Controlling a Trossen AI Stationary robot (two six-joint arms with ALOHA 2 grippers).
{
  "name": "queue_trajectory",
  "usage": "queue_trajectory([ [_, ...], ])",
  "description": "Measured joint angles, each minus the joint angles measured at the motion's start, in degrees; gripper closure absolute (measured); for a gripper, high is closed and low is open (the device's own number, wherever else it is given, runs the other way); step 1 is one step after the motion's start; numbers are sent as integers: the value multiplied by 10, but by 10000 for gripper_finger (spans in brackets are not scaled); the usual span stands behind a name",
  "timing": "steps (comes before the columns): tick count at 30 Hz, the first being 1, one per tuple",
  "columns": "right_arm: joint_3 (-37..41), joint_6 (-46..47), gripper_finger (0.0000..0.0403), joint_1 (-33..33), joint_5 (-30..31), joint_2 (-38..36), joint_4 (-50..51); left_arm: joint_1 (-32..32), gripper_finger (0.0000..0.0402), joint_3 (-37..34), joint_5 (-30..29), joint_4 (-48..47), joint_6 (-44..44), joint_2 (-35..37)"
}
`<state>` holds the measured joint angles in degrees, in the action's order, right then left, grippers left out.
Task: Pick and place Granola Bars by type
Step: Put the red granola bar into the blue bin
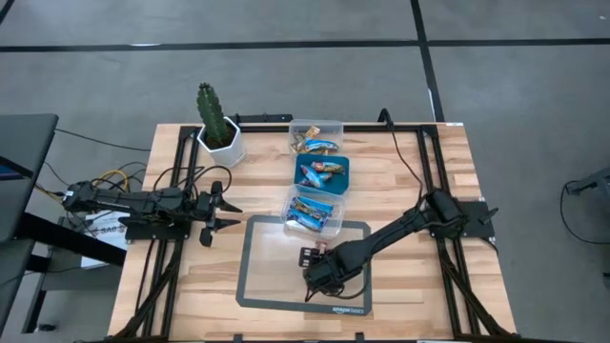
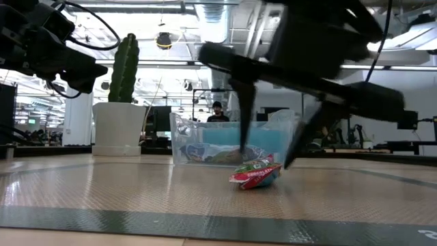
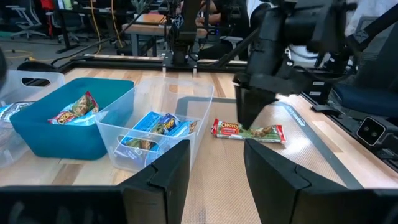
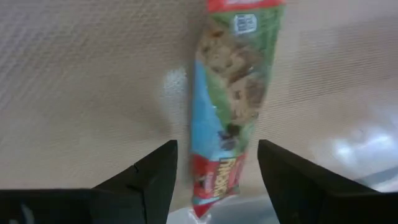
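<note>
One granola bar in a red and green wrapper (image 4: pixel 227 93) lies flat on the grey mat (image 1: pixel 262 276); it also shows in the low view (image 2: pixel 256 175) and the left wrist view (image 3: pixel 249 132). My right gripper (image 4: pixel 217 146) hangs over it, open, pointing down, one finger on each side of the bar with a gap to both (image 2: pixel 264 164). In the high view the right gripper (image 1: pixel 315 274) covers the bar. My left gripper (image 1: pixel 229 211) waits open over the table's left part, level, facing the tubs (image 3: pixel 217 149).
Three square tubs stand in a row from the mat's far edge toward the far side: a clear one with blue bars (image 1: pixel 313 211), a teal one with red-green bars (image 1: pixel 322 171), another clear one (image 1: pixel 316 138). A cactus in a white pot (image 1: pixel 219 129) stands far left. A person (image 2: pixel 216 109) is in the room behind.
</note>
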<state>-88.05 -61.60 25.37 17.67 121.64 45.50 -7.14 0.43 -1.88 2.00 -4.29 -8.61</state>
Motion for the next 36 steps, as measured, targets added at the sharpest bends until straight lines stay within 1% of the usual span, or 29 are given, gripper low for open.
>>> queue_trajectory([
  [2, -8, 0, 187, -1, -4, 13, -15, 0, 258, 0, 0, 0, 0, 0],
  [4, -5, 0, 187, -3, -13, 18, 7, 0, 258, 0, 0, 0, 0, 0],
  [9, -8, -19, 187, -7, -21, 24, -7, 0, 258, 0, 0, 0, 0, -1],
  [13, -8, -19, 199, -11, -26, 24, -11, 0, 258, 0, 0, 0, 0, -1],
  [16, -8, -19, 226, -11, -26, 25, -8, 0, 258, 0, 0, 0, 0, -1],
  [23, -8, -11, 320, -13, -28, 26, -10, 0, 258, 0, 0, 0, 0, -1],
  [26, -8, 9, 351, -14, -26, 26, -11, 0, 258, 0, 0, 0, 0, -1],
  [29, -8, 32, 368, -14, -20, 26, -13, 0, 258, 0, 0, 0, 0, -1],
  [32, -6, 62, 374, -9, -10, 23, -25, 0, 258, 0, 0, 0, 0, -1],
  [36, -26, 148, 373, -9, -8, 20, -76, 0, 258, 0, 0, 0, 0, -1],
])
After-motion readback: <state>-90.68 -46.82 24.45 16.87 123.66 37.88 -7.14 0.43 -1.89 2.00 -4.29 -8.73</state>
